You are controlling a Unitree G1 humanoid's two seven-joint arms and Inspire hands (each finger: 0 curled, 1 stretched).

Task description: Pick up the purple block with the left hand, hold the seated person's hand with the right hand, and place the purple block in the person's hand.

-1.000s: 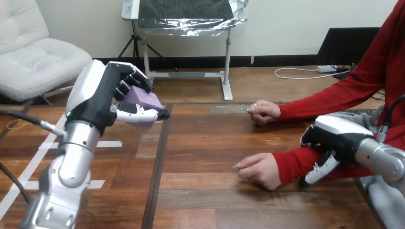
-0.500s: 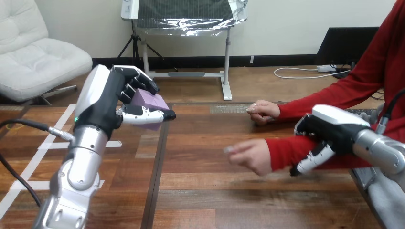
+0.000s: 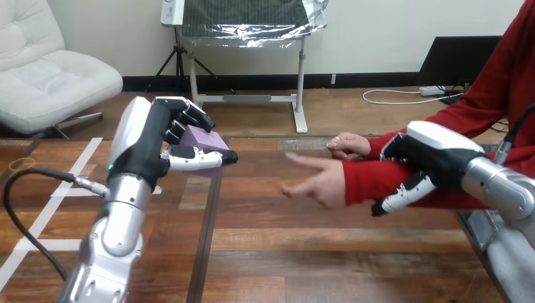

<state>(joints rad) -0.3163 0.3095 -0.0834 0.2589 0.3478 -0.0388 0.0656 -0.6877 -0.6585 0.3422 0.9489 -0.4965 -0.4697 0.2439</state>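
I am looking across the brown wooden counter (image 3: 271, 252). Its far edge is running along at 12 o'clock, and a dark seam (image 3: 205, 233) is cutting through the boards from 11 o'clock down towards 6. Right of that seam, a bare stretch of wood is lying between the two arms.

At 10 o'clock my left hand (image 3: 154, 142) is hanging above the counter, fingers and thumb clenched round the purple rectangular block (image 3: 205, 137). Just right of centre the person's nearer hand (image 3: 322, 180) is floating above the wood, fingers loosely spread towards 9 o'clock, well apart from the block.

At 3 o'clock my right hand (image 3: 429, 158) is grasping the person's red-sleeved forearm (image 3: 366, 183), fingers curling over the top and the thumb underneath. The person's farther hand (image 3: 348, 145) is resting near 1 o'clock.
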